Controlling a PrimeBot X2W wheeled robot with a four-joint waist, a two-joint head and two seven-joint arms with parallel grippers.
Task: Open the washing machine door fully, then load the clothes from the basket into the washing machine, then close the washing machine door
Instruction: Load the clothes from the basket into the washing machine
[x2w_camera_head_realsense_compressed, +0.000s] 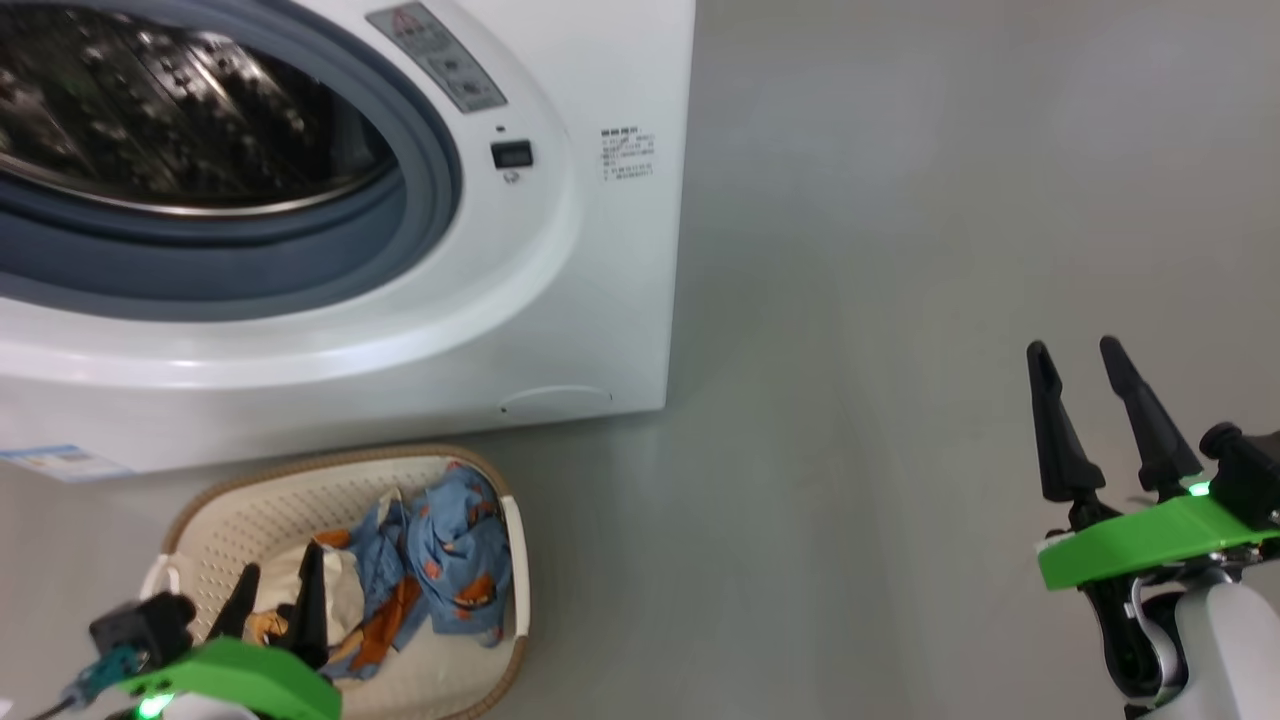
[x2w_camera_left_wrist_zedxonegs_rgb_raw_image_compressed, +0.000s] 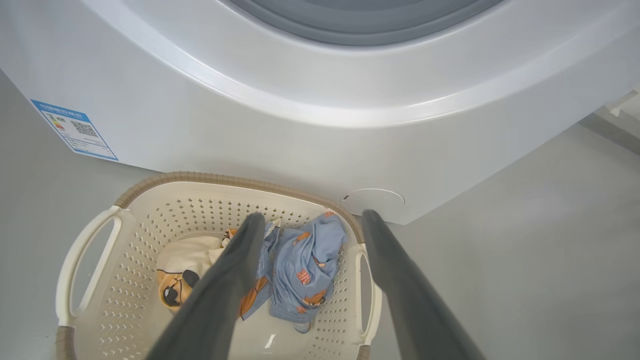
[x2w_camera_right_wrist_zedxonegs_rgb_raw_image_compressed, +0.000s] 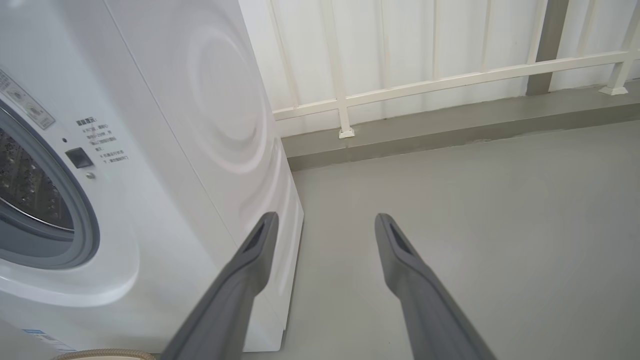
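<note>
The left pincer (x2w_camera_head_realsense_compressed: 280, 585) sits low at the left of the head view, its two dark fingers spread wide and gripping nothing. The right pincer (x2w_camera_head_realsense_compressed: 1076, 350) stands at the lower right, fingers likewise parted and empty, above a green wrist mount (x2w_camera_head_realsense_compressed: 1140, 540) and pale forearm (x2w_camera_head_realsense_compressed: 1225, 640)

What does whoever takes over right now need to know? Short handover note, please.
Left gripper: open, empty, poised over the basket, fingers pointing at the clothes; I cannot tell if they touch.
Right gripper: open, empty, over bare floor to the right of the washing machine.
Things: basket on the floor close in front of the machine, below its opening; the clothes lie in it.
Done: opening uncovered, drum exposed; how far the door has swung I cannot tell.
Left: load the clothes, then close the door.
</note>
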